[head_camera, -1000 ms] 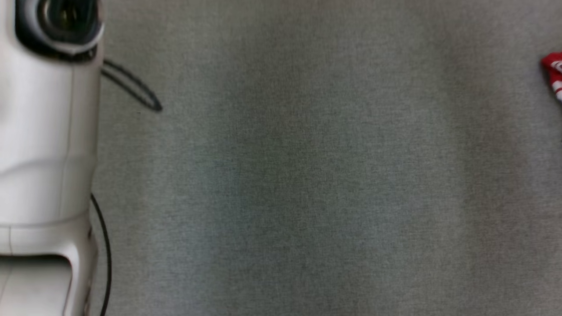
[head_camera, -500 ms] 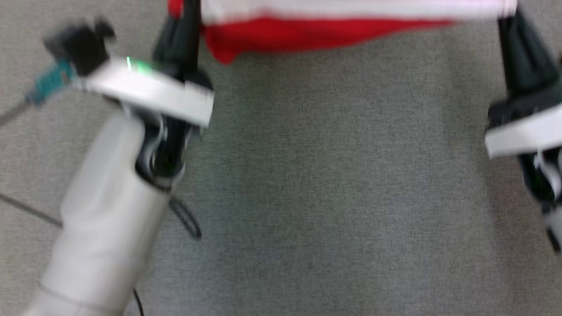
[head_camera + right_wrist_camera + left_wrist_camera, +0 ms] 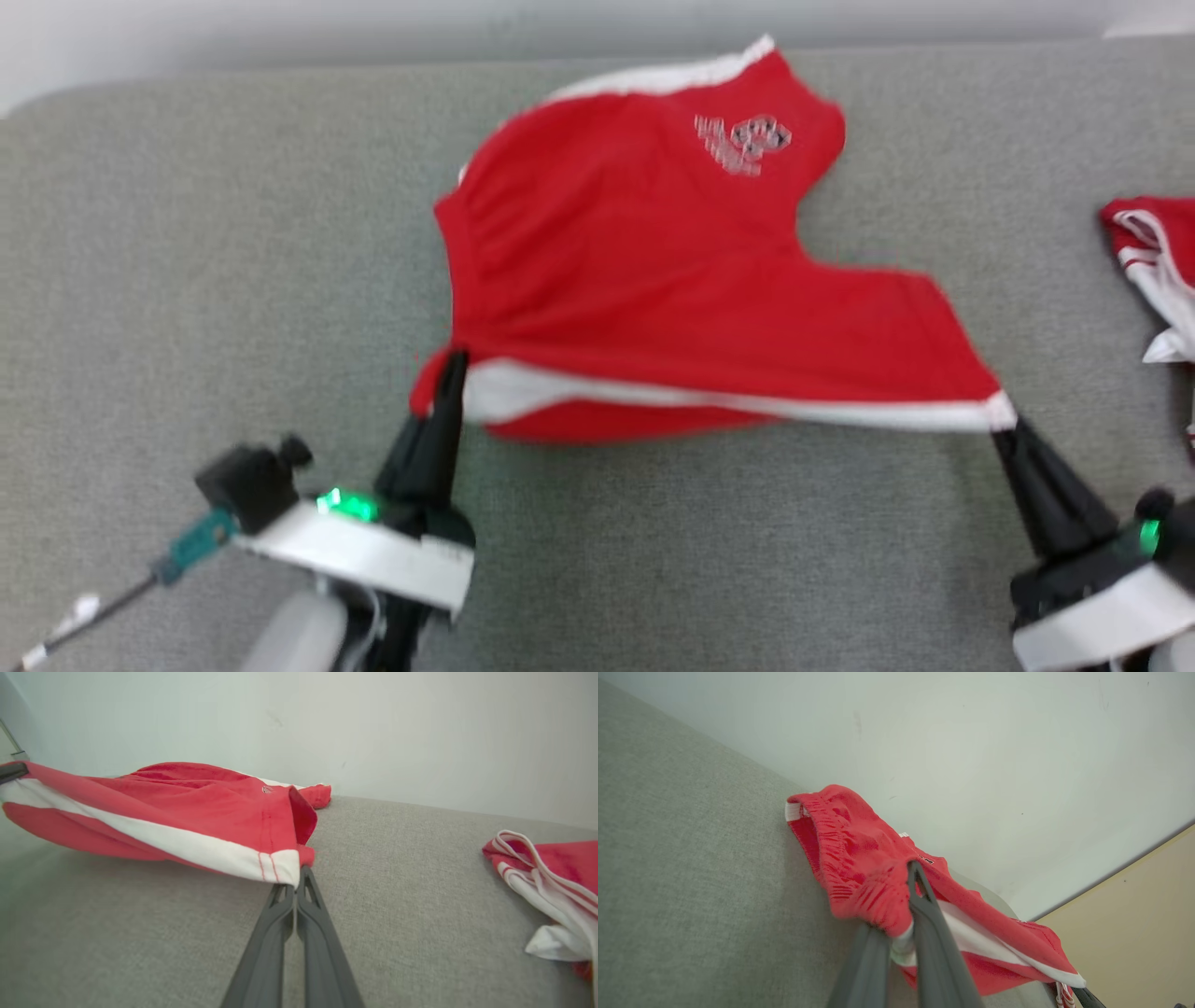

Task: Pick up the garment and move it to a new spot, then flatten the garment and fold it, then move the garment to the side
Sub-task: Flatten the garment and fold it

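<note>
We see the garment (image 3: pixel 644 280) stretched over the grey surface (image 3: pixel 187 280); left gripper (image 3: pixel 454 364) clamped on its near left corner; right gripper (image 3: pixel 1005 427) clamped on its near right corner; another red cloth (image 3: pixel 1153 247) lies well apart, at the right.

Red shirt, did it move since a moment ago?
Cannot tell. The head view itself swung, and the plain grey surface gives no fixed mark to judge the garment against.
</note>
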Tool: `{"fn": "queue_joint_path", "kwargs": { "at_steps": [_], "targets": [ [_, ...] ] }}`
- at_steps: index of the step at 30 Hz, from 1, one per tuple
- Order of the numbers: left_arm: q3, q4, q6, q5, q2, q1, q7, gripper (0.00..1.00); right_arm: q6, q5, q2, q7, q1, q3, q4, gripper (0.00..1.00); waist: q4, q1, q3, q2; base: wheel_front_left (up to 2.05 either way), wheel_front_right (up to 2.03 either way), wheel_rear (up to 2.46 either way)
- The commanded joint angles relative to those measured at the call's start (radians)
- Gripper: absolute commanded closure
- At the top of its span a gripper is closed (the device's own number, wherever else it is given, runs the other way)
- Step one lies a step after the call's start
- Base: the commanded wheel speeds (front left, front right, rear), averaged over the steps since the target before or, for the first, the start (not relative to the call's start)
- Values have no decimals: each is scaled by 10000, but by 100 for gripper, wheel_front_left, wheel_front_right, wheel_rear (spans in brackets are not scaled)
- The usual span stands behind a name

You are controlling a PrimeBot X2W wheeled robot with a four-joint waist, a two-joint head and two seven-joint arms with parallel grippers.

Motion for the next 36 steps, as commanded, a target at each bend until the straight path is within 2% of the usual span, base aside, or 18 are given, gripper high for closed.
{"fn": "queue_joint_path", "kwargs": {
  "at_steps": [1,5,11,17,22,27,33,36],
  "targets": [
    [22,-67,24,180,73,291,-37,100,-26,-149,-81,-67,273,15,-44,100,-97,2,-408,0,0,0,0],
    [108,-458,24,237,11,1877,-29,100,-26,-341,-14,-67,1462,-23,-323,100,-188,2,-1014,0,0,0,0],
    [223,-1240,69,96,-127,4184,-30,100,-26,-493,32,-72,3679,-600,-1260,100,-37,2,-1505,0,0,0,0],
    [-143,-2097,181,42,-202,4965,148,100,-26,-533,36,-26,4593,-909,-2306,100,165,2,-1623,0,0,0,0],
    [-84,-2599,309,-42,-180,4298,512,100,-26,-332,94,430,3717,-1034,-2456,100,410,2,-1557,0,0,0,0],
    [-79,-2688,569,-210,-359,2767,1357,100,-26,34,92,1031,2333,-1311,-2101,100,838,2,-982,0,0,0,0],
    [0,-2047,1018,-646,-886,376,2275,100,-26,617,-52,1849,185,-1635,-1538,100,1296,2,45,0,0,0,0],
    [217,-1396,1403,-642,-1087,-786,2385,100,-26,639,-157,2403,-1017,-1507,-1063,100,1409,2,526,0,0,0,0]
  ]
}}
